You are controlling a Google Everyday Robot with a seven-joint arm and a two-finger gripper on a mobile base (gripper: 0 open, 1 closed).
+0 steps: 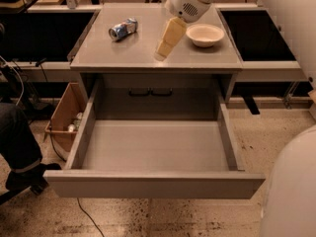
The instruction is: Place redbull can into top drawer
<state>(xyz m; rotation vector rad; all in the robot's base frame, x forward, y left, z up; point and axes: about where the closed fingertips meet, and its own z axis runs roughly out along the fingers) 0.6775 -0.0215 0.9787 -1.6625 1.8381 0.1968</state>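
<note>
In the camera view, the redbull can (pixel 123 29) lies on its side on the cabinet top (pixel 123 58), at ten o'clock from the gripper (pixel 160 56), whose fingers are spread apart, holding nothing. We should keep them open and grip across its slim body; the top drawer (pixel 153 149) stands open at six o'clock.

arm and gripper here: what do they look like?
White glossy arm, rounded shell with a dotted vent grille. Pale cream-yellow gripper, tapering to a narrow tip, over the cabinet top beside the bowl. No cables or markings visible.
</note>
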